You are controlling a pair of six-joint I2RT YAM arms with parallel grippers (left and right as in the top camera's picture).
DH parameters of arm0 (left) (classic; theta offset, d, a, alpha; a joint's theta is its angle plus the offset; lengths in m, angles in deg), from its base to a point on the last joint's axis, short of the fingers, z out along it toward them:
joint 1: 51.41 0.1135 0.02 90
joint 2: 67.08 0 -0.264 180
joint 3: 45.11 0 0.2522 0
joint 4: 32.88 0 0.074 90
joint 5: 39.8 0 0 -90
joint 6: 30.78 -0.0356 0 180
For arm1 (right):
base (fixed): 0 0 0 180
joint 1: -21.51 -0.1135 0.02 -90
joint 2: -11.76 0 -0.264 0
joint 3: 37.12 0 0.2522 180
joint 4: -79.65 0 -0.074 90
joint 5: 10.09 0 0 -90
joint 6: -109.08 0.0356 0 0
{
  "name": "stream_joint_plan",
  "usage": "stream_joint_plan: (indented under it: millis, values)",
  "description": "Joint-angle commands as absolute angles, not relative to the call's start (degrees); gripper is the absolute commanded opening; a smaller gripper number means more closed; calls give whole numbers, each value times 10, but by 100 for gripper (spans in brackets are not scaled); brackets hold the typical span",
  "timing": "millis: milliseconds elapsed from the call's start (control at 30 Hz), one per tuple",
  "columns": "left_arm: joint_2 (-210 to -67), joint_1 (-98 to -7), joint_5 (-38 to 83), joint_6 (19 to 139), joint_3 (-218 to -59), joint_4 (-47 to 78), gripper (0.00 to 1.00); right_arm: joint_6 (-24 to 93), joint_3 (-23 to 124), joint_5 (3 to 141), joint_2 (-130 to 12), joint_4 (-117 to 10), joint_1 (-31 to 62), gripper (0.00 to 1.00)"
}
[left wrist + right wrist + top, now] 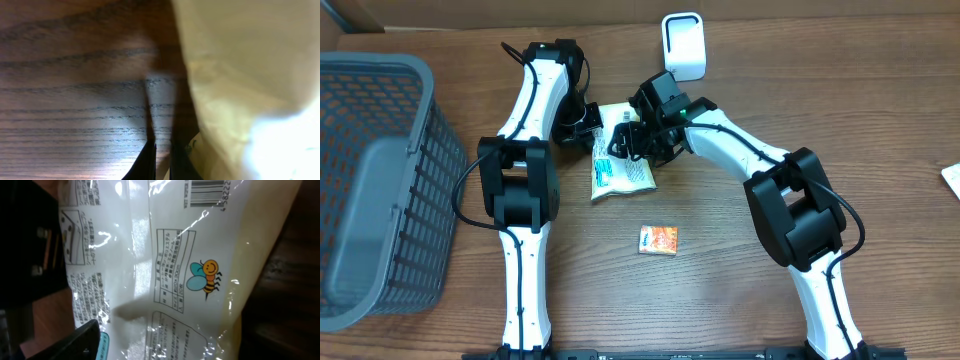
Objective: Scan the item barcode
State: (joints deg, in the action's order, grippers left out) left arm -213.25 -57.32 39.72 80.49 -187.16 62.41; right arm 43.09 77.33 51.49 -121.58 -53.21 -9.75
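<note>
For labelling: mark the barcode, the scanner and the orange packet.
barcode (pixel 207 191), right wrist view, on its bars
scanner (pixel 683 45), overhead view, its white face
orange packet (pixel 659 240), overhead view, its middle

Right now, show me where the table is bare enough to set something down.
Free: the table between left arm and right arm, robot-side of the orange sachet; the stretch right of the white scanner. Crowded: the white packet, where left gripper and right gripper meet; the strip beside the basket is narrow.
</note>
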Motion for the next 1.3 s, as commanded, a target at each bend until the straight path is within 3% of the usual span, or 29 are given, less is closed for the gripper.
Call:
stream_joint_plan:
  millis: [0,133,167,233,300,333,467,600,833,967,1067,1133,1200,1267]
  values:
    - [-2133,-588,398,811,-1864,617,5,434,760,465,-1233,-529,-80,68]
    - [-2133,-588,419,811,-1864,620,6,434,760,444,-1233,-519,-54,41]
    - [-2133,-588,418,811,-1864,620,6,434,760,434,-1233,-513,-43,29]
    - [-2133,-588,418,811,-1864,620,6,434,760,423,-1233,-512,-36,26]
    - [-2133,-588,418,811,-1864,620,6,434,760,412,-1233,-511,-34,27]
    - [-2133,-589,418,811,-1864,622,6,434,760,405,-1233,-512,-34,43]
    - [-2133,-593,417,825,-1864,627,4,433,760,420,-1236,-512,-43,65]
    - [-2133,-599,419,833,-1862,620,4,434,760,433,-1248,-523,-54,70]
    - [-2133,-601,430,850,-1834,601,4,434,760,376,-1276,-548,-58,67]
    - [-2133,-601,436,850,-1822,601,4,434,760,354,-1281,-553,-58,55]
    - [-2133,-601,451,852,-1819,601,4,434,760,323,-1281,-560,-58,35]
    - [-2133,-601,463,852,-1819,601,4,433,760,323,-1281,-559,-58,17]
    - [-2133,-601,466,850,-1819,603,6,434,761,322,-1281,-559,-58,7]
    - [-2133,-599,466,850,-1819,604,5,434,764,323,-1278,-553,-52,4]
